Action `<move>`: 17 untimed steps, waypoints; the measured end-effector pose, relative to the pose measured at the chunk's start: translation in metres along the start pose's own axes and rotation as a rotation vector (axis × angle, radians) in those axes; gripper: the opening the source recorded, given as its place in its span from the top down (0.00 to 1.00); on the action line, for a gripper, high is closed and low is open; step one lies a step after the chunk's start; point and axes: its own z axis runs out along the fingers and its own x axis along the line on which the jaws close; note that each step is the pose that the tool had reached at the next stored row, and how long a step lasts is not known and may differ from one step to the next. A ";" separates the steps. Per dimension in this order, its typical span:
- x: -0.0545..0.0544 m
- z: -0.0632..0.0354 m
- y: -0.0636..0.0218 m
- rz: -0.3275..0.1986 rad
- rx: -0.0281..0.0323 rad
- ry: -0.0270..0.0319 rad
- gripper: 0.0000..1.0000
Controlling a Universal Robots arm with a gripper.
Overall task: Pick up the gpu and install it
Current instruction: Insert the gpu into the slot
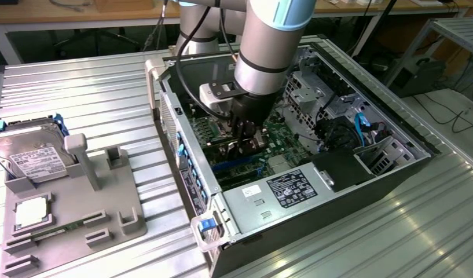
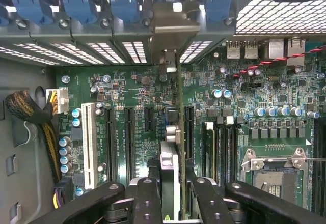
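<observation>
The gpu (image 2: 172,158) shows edge-on in the wrist view as a thin dark card, with its silver bracket (image 2: 174,28) against the case's rear slot openings. It stands upright over the green motherboard (image 2: 127,86), in line with the black expansion slots (image 2: 129,137). My gripper (image 2: 171,198) is shut on the card, one black finger (image 2: 146,201) on each side. In the exterior view the gripper (image 1: 242,138) reaches down into the open computer case (image 1: 244,202), and the dark card (image 1: 238,152) sits low beneath it, at the board.
On the exterior view's left a grey fixture (image 1: 113,202) holds a silver hard drive (image 1: 32,156), a processor chip (image 1: 32,211) and a green memory stick (image 1: 47,233). Inside the case are blue slot latches (image 2: 122,0), a yellow-black cable bundle (image 2: 35,112) and a power supply (image 1: 294,188).
</observation>
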 end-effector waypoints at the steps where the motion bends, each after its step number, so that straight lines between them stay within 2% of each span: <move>1: 0.000 0.0000 0.0000 0.000 0.0000 0.0001 0.72; 5: 0.000 0.0000 0.0001 0.000 0.0008 0.0000 0.72; 13: -0.002 0.0000 0.0019 0.001 0.0086 0.0000 0.72; 17: -0.002 0.0001 0.0061 0.004 0.0115 -0.0001 0.72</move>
